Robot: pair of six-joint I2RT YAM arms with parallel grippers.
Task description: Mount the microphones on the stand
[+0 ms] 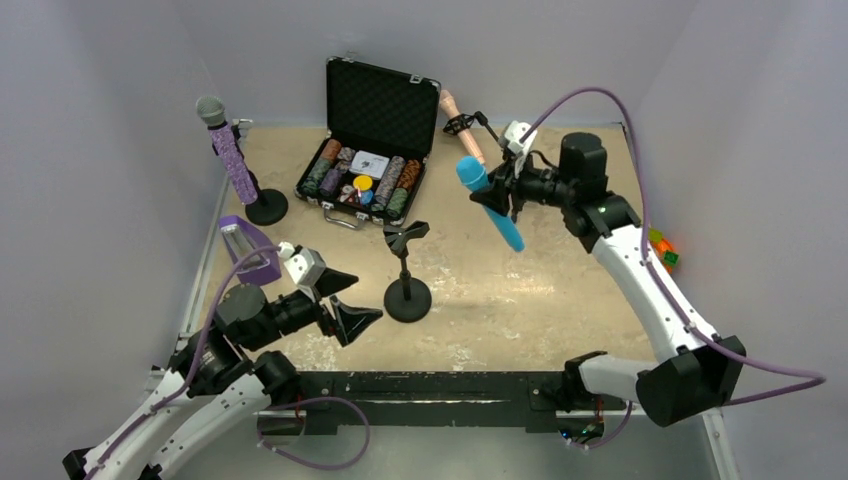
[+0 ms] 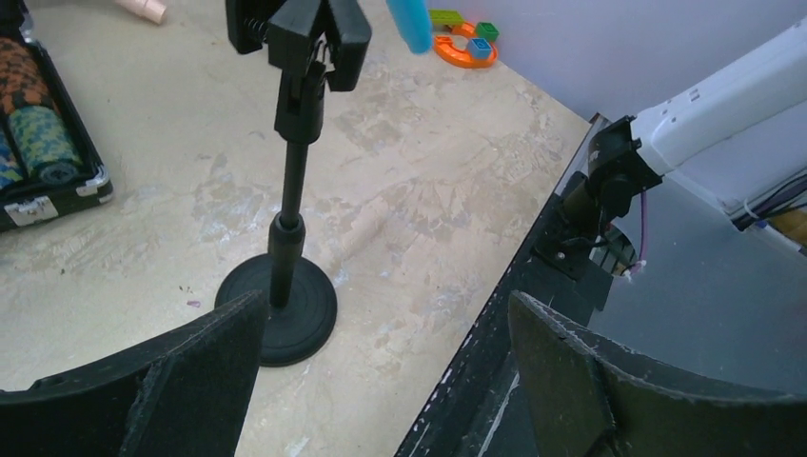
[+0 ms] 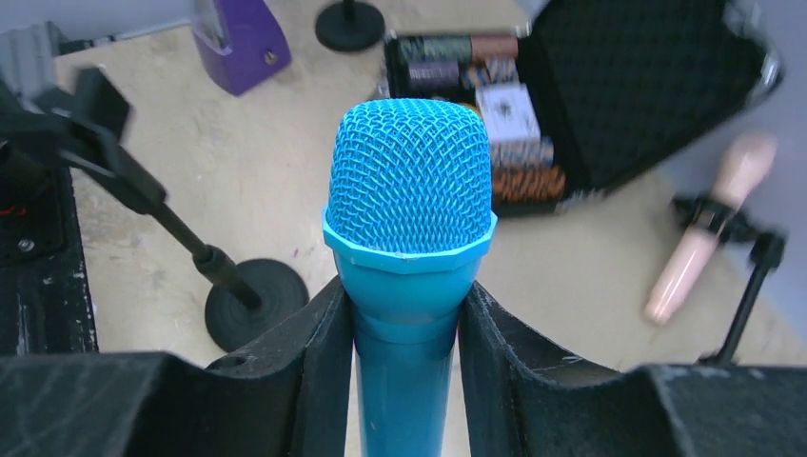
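The bright blue microphone (image 1: 492, 208) hangs tilted above the table's back right, head up-left, with my right gripper (image 1: 500, 196) shut on its body just below the mesh head (image 3: 409, 176). An empty black stand (image 1: 407, 272) with an open clip (image 2: 303, 38) stands mid-table, left of and nearer than the blue microphone. My left gripper (image 1: 346, 303) is open well above the table, left of that stand, holding nothing. The glittery purple microphone (image 1: 230, 152) sits upright in a stand at the back left. The pale pink microphone (image 1: 460, 122) rests in a stand at the back.
An open black case (image 1: 372, 130) of poker chips lies at the back centre. A purple holder (image 1: 251, 247) sits at the left edge. Coloured toy blocks (image 1: 663, 248) lie at the right edge. The table's black front rail (image 2: 519, 286) runs under my left gripper.
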